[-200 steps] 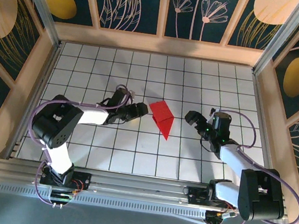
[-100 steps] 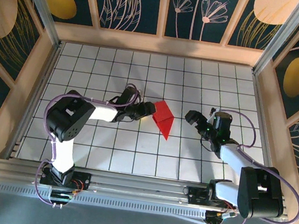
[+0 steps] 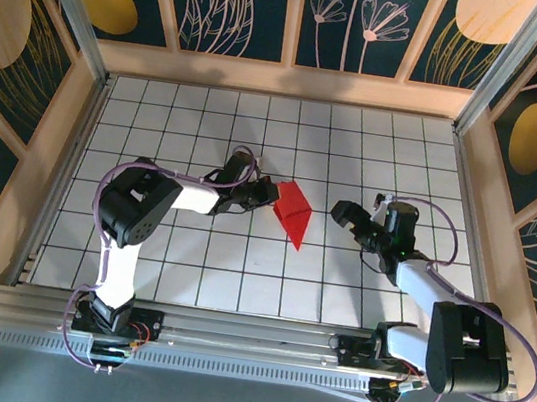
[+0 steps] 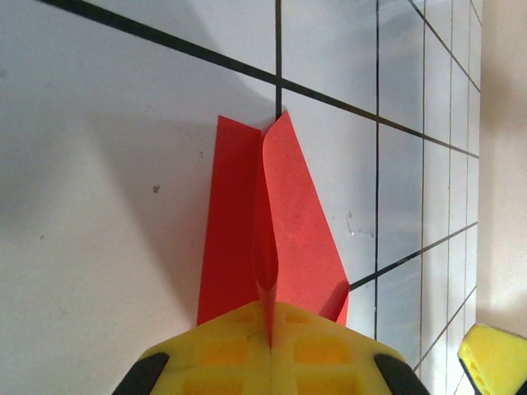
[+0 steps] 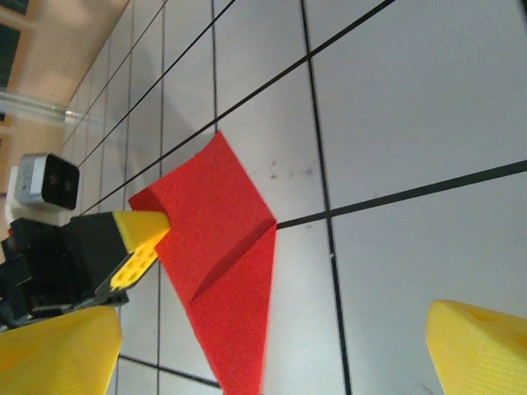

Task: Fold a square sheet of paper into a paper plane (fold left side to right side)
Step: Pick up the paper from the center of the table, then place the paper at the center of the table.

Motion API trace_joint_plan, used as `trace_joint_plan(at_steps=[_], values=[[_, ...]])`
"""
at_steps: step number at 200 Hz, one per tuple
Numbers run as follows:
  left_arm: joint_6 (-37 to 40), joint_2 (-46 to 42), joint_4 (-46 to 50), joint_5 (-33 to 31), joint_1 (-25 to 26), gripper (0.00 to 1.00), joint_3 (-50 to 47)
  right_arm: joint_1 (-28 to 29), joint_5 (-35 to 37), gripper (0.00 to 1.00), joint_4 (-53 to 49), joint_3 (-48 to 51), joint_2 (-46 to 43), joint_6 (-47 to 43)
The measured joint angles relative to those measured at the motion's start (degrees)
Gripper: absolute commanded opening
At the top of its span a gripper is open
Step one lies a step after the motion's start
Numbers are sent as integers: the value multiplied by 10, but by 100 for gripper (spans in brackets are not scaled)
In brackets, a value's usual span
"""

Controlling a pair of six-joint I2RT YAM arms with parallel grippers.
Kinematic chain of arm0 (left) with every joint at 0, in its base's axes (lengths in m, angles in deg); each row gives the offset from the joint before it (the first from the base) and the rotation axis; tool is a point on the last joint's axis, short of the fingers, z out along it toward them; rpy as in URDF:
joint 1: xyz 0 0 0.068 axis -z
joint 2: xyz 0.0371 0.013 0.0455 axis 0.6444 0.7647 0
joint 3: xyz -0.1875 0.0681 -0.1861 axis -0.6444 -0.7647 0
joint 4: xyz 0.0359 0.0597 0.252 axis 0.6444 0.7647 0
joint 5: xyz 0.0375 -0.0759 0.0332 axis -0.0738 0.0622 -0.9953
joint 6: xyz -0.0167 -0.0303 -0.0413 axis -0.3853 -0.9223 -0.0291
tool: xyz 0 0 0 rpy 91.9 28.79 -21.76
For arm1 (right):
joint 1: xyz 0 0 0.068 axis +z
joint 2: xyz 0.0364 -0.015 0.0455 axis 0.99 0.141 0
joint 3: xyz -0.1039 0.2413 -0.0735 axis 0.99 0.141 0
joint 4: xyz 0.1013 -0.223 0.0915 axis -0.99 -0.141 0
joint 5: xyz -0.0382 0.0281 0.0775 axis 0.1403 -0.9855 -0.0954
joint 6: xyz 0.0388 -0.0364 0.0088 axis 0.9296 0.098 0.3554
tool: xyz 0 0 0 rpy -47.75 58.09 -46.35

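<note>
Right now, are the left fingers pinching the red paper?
Yes, the left fingers clamp the raised crease of the folded red paper.

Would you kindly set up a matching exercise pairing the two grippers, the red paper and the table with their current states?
Things: 1 left gripper; 2 right gripper; 3 red paper; 4 table.
States: A white tiles, black lines; B open, apart from the paper; C shut on the paper's edge; D folded, pointed.
Pairs: 1-C; 2-B; 3-D; 4-A.
</note>
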Motion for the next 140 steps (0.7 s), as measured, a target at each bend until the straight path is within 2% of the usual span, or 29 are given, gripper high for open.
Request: trace_joint_plan(at_steps=[29, 51, 94, 140], values=[[32, -62, -7, -1, -4, 0, -48, 0, -49, 95, 6, 0, 1, -23], [60, -133, -39, 22, -15, 0, -101, 6, -95, 95, 37, 0, 16, -30], [96, -251, -145, 120, -51, 0, -202, 75, -165, 95, 113, -11, 80, -51], [117, -298, -184, 217, -57, 0, -230, 146, -208, 93, 204, -49, 154, -56]])
